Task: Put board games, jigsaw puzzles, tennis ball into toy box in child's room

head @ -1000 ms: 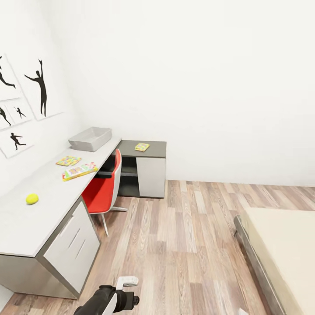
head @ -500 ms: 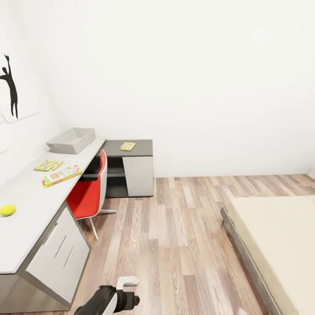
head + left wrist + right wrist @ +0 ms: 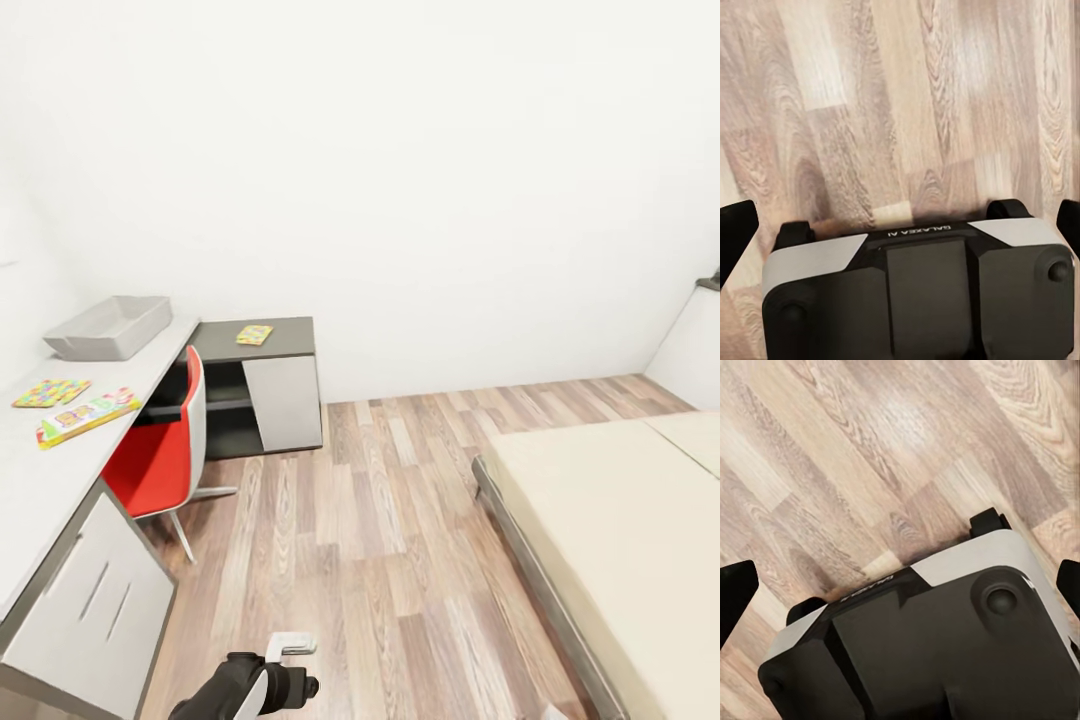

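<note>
The pale grey toy box (image 3: pixel 108 327) stands at the far end of the long table (image 3: pixel 30 490) on the left. Nearer on the table lie a multicolour jigsaw puzzle (image 3: pixel 50 392) and a green-edged board game (image 3: pixel 88 416). A second jigsaw puzzle (image 3: pixel 254 334) lies on the lower dark cabinet. The tennis ball is out of view. The beige bed (image 3: pixel 620 530) fills the right side. My left gripper (image 3: pixel 292 645) hangs low over the floor. In the wrist views the left gripper (image 3: pixel 901 217) and right gripper (image 3: pixel 901 583) are open above wood planks, holding nothing.
A red chair (image 3: pixel 160 455) is pushed under the table beside white drawers (image 3: pixel 85 610). The dark grey cabinet (image 3: pixel 262 395) stands against the back wall. Wood plank floor (image 3: pixel 370 540) runs between the table and the bed's grey frame edge (image 3: pixel 520 560).
The whole view has swung to the right. The wall prints and the tennis ball have slid out at the left, and more of the bed shows. The arm looks unmoved.
</note>
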`<state>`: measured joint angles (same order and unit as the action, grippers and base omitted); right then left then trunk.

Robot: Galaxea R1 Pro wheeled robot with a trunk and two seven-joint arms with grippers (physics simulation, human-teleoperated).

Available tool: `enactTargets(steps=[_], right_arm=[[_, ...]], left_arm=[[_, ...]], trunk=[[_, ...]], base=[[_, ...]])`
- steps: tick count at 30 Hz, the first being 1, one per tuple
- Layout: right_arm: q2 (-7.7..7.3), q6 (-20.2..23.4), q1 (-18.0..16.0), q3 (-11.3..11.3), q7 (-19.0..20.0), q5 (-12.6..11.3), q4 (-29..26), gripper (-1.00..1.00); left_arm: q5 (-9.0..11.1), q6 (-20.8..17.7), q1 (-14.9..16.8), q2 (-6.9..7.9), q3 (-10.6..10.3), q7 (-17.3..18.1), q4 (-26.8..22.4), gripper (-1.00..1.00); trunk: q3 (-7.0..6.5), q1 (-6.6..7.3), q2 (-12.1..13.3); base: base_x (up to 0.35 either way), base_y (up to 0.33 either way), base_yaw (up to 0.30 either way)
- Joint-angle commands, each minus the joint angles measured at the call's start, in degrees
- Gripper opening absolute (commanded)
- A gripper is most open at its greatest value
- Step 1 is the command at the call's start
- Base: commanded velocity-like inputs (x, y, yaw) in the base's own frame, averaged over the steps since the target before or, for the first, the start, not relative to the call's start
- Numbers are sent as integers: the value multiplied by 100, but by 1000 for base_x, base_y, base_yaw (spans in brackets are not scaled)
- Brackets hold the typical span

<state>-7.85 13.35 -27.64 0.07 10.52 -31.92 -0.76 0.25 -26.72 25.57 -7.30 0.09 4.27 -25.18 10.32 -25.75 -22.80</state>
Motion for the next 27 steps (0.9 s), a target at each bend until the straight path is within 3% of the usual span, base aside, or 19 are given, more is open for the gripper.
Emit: enactTargets(steps=[1,27], right_arm=[[-1,27,-4,2,11,-16,-3,100],[19,27,-4,2,11,-16,-3,100]], left_arm=[[2,-35,1,1,3,12,-13,100],[2,-35,1,1,6,12,-13,100]], trunk=[[17,-3,-12],[149,-3,-12]], base=[[0,6,-246],[0,42,-246]])
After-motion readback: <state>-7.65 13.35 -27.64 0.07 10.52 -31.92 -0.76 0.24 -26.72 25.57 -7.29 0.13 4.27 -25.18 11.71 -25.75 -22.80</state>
